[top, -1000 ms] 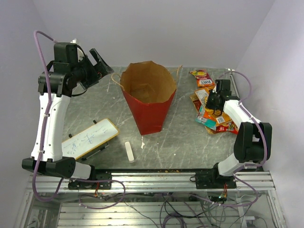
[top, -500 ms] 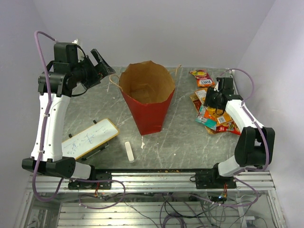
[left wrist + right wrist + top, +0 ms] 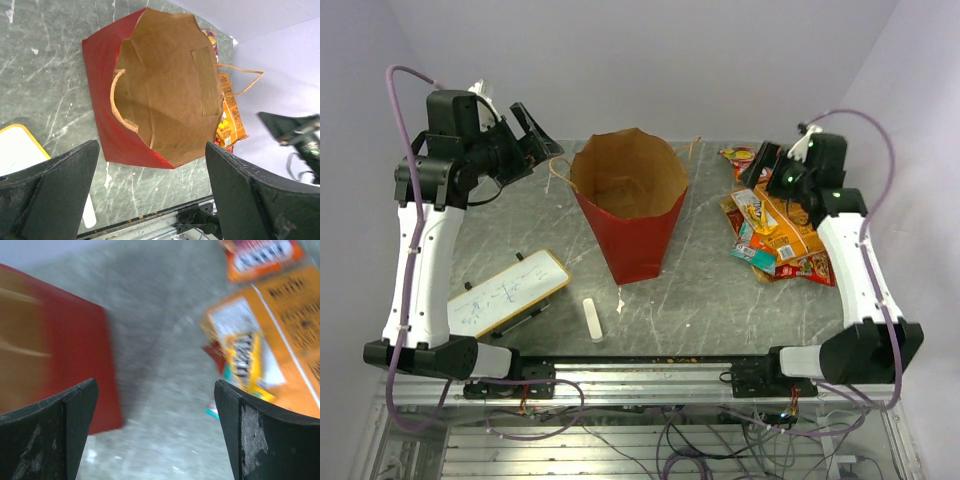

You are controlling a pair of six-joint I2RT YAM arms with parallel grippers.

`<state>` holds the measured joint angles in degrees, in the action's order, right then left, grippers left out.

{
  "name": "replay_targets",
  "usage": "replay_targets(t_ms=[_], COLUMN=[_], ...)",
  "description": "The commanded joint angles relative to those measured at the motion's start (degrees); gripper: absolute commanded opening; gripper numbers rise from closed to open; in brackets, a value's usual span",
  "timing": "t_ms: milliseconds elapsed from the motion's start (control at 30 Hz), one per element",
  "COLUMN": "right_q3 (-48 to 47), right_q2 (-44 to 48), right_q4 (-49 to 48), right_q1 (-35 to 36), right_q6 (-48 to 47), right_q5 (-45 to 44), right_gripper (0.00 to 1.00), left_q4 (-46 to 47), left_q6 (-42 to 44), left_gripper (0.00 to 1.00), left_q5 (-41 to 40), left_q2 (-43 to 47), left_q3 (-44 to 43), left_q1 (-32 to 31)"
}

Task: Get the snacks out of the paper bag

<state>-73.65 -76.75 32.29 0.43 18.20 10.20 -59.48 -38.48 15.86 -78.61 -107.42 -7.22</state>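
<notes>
Red bag (image 3: 638,240) stands open at mid-desk (image 3: 700,290). Snacks (image 3: 775,235) lie piled on the desk to its right. Right gripper (image 3: 762,165) hovers above the pile, jaws apart, holding nothing. Left gripper (image 3: 530,135) hangs left of the bag, jaws apart.

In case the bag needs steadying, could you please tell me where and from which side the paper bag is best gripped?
Probably the left rim of the paper bag, from above with the left gripper: the bag stands upright with its mouth open, so one finger can slip inside the thin wall, one outside.
</notes>
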Motion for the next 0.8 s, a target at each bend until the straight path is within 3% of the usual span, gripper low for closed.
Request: replay_targets(t_ms=[0,100,167,333,533,767], right_q3=[-11.09,-14.82,-16.26,-21.5,-31.78,-32.32], right_q2=[4.73,7.15,9.92,17.95,21.3,25.01], right_q4=[3.08,1.74,1.18,5.22,20.19,30.03], right_q1=[0.28,0.28,0.27,0.27,0.28,0.28], right_q6=[12.44,16.08,17.63,16.85,17.32,19.83], right_q5=[13.95,20.53,20.32,8.87,-4.73,-12.69], right_gripper=[1.0,1.0,1.0,1.0,1.0,1.0], left_q4=[2.85,3.42,3.9,3.36,2.25,1.93], left_q6=[3.77,5.76,7.38,12.62,17.67,18.45], left_gripper=[0.98,0.98,0.98,0.98,0.98,0.98], left_q5=[-1.21,-2.19,-2.46,-3.69,-7.5,-10.68], left_q2=[3.52,4.94,6.45,9.98,15.56,21.68], left_q3=[-3.89,-5.37,-6.07,-8.9,-10.57,-7.47], left_q1=[0.54,0.54,0.54,0.26,-1.91,-3.15])
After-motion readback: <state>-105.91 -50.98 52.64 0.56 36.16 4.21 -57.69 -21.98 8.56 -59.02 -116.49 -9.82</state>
